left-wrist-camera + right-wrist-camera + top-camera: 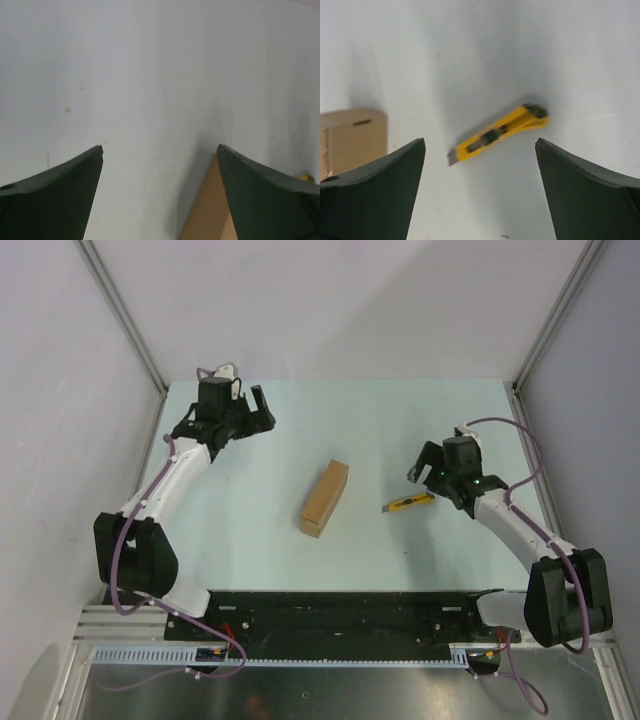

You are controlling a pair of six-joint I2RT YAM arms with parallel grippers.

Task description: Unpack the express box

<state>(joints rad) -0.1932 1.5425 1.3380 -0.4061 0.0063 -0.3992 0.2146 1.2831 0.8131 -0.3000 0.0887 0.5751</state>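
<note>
Top external view: the express box (pixel 325 498) lies in the middle of the worktop (pixel 250 540). Its long side runs from the near edge toward the far edge, tipped a little to the right. It is plain brown and looks closed, though its flaps are too small to see well. The left gripper (pixel 256 412) is near the far left corner, wide open and empty, pointing toward the box. The right gripper (pixel 420 468) is off to the box's right, also wide open and empty, and seems a bit nearer. A yellow knife (pixel 409 503) lies just beside it.
</note>
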